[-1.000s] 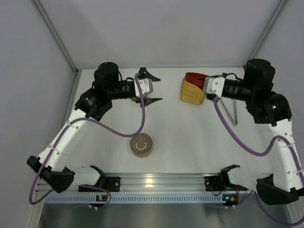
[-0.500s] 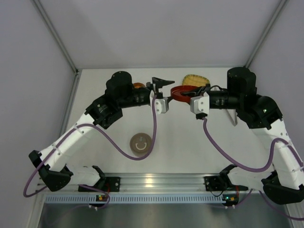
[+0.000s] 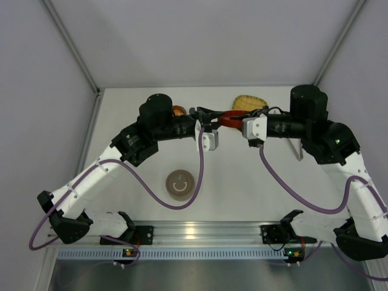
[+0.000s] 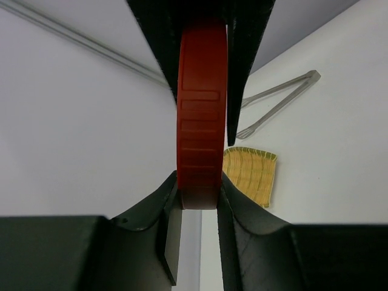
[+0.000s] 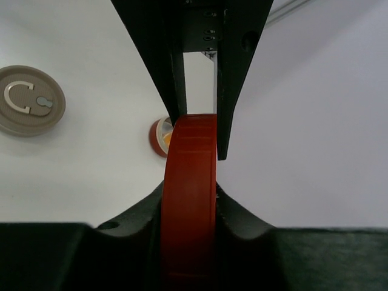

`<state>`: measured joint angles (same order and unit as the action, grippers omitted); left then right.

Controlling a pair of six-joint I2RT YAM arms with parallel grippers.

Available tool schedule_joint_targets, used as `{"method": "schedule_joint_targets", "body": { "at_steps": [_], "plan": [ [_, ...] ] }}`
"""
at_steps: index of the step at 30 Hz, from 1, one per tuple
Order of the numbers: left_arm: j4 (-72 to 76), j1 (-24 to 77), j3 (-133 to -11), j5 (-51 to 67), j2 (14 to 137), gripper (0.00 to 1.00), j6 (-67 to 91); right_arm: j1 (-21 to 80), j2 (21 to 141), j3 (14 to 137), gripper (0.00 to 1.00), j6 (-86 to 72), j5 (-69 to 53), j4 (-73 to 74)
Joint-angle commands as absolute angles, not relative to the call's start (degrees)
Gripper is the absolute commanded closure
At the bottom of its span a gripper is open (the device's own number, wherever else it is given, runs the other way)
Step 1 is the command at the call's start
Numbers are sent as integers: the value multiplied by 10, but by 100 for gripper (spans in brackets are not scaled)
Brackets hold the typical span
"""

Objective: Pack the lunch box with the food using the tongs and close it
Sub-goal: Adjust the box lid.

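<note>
Meeting over the table (image 3: pixel 242 182), back and to the right of the brown smiley-face lid (image 3: pixel 180 183), both arms have hold of one red lunch box piece (image 3: pixel 229 118). It is round with a ridged rim; I cannot tell whether it is a lid or a tier. The left hand (image 3: pixel 212 115) has its fingers drawn in against both faces of the piece, and the right hand (image 3: pixel 235 120) is easing its grip on the opposite side. Each wrist camera sees the ridged rim edge-on, with the other hand's dark fingers straddling its far end.

Back and slightly left of the smiley lid, half hidden behind the left arm, sits a small red-walled bowl (image 5: pixel 153 138). A rounded orange chunk (image 5: pixel 165 139) lies inside it; the rest of its contents are too small to make out.

The tongs (image 3: pixel 297 148) lie untouched on the table well to the right of the smiley lid, partly under the right arm. The yellow woven tray (image 3: pixel 248 102) rests farther back, beyond the held piece.
</note>
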<state>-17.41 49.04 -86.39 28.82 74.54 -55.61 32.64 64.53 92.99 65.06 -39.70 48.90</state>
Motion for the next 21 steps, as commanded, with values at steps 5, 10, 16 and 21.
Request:
{"method": "schedule_joint_targets", "body": {
  "at_steps": [5,10,16,21],
  "plan": [
    [-215,492,-893,240,744,100,-589,341,652,950,58,642,-330,472],
    [-229,492,-896,225,745,100,-588,340,659,957,70,641,-304,485],
    [-232,492,-908,223,752,100,-589,342,688,977,81,644,-278,518],
    [-239,497,-917,216,759,100,-595,352,692,969,100,664,-248,505]
  ]
}}
